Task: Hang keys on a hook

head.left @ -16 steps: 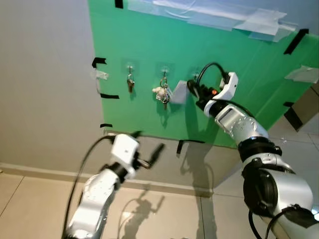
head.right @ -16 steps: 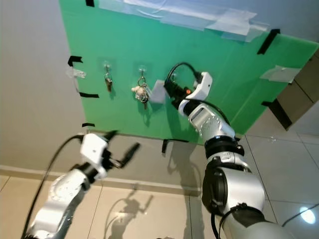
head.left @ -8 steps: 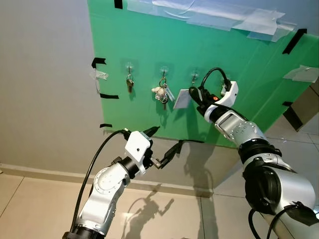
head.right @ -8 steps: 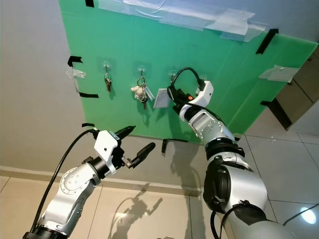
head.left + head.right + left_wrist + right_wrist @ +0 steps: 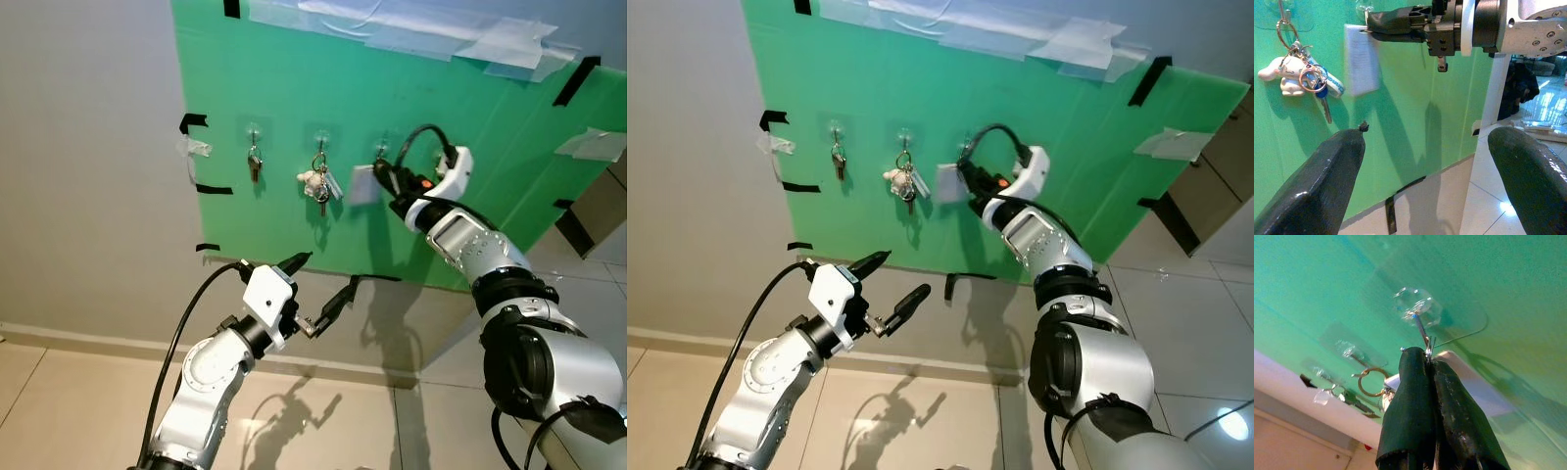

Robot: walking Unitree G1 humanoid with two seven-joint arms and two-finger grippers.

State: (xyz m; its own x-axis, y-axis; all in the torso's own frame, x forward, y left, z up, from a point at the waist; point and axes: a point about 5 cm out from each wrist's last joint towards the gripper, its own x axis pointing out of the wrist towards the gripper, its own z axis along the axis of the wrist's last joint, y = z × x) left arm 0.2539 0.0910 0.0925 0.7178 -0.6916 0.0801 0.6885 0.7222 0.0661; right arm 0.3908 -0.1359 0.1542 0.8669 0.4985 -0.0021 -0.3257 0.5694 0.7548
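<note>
Now right gripper [image 5: 1427, 357], clenched on keys [image 5: 363, 183] (white tag attached), has been raised to clear hook [image 5: 1418, 308]; ring nearly seated. Left gripper [image 5: 1425, 161] held released, low.

Green board [image 5: 294, 88]: matt, smooth sheet. Hook [image 5: 1418, 306] just beyond right gripper [image 5: 1428, 363] fingertips: clear glossy plastic, thin metal wire. Key ring [image 5: 1369, 381] beside it: shiny metal. Gripper fingers [image 5: 1405, 406]: black, slightly rough, dull sheen. Floor tiles [image 5: 59, 401]: glossy.
</note>
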